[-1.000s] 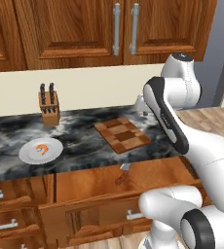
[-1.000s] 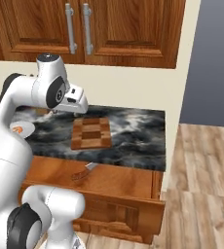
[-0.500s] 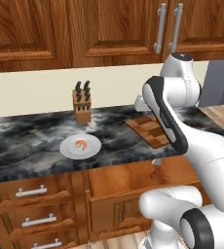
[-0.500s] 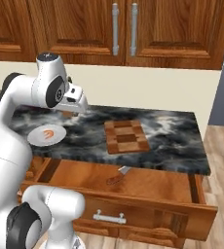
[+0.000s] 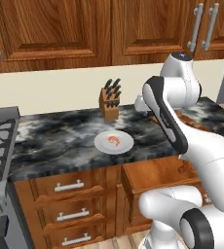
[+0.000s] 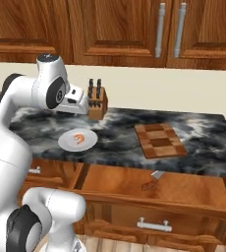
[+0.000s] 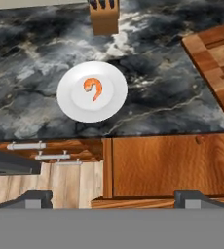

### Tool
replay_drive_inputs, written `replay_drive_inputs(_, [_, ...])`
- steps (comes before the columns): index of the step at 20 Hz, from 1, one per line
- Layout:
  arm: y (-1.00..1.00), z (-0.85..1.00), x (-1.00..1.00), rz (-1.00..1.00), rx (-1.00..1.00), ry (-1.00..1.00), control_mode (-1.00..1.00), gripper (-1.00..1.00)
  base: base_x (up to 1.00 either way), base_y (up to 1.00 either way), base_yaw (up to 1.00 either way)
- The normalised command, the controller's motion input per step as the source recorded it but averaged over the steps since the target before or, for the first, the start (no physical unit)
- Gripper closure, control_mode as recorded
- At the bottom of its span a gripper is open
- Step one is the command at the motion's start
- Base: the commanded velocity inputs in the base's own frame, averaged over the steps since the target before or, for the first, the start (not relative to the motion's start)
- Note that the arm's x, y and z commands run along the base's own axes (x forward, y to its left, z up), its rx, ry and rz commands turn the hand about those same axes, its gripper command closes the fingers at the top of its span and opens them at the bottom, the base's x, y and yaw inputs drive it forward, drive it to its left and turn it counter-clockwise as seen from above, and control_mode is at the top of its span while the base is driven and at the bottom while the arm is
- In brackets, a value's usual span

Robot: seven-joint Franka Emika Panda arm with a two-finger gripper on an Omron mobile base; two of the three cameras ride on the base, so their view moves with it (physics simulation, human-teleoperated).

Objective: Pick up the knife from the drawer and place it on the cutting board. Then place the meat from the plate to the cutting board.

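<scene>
Hovering above the marbled surface (image 6: pixel 115 142), my pincer (image 7: pixel 113 198) stands spread wide and holds nothing. Below it, the meat (image 7: pixel 93 88) lies at the centre of the plate (image 7: pixel 72 104), near the knife block (image 6: pixel 96 104). Well to one side, the cutting board (image 6: pixel 160 140) rests bare on the same surface. In the open drawer (image 6: pixel 149 189) the knife (image 6: pixel 152 180) lies on the floor of the compartment.

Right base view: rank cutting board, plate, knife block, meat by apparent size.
1. cutting board
2. plate, a bit smaller
3. knife block
4. meat, by far the smallest
</scene>
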Motion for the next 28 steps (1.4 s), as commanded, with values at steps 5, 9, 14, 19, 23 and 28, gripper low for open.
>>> replay_drive_inputs(5, [0.00, 0.00, 0.00, 0.00, 0.00, 0.00, 1.00, -1.00, -0.11, 0.67, -0.04])
replay_drive_inputs(9, [0.00, 0.00, 0.00, 0.00, 0.00, 0.00, 1.00, -1.00, -0.04, 0.69, -0.04])
replay_drive_inputs(14, [0.00, 0.00, 0.00, 0.00, 0.00, 0.00, 1.00, -1.00, -0.01, 0.70, -0.03])
replay_drive_inputs(19, [0.00, 0.00, 0.00, 0.00, 0.00, 0.00, 1.00, -1.00, 0.03, 0.61, 0.00])
replay_drive_inputs(23, [0.00, 0.00, 0.00, 0.00, 0.00, 0.00, 1.00, -1.00, 0.35, 0.35, 0.00])
replay_drive_inputs(28, [0.00, 0.00, 0.00, 0.00, 0.00, 0.00, 1.00, -1.00, 0.49, 0.08, 0.00])
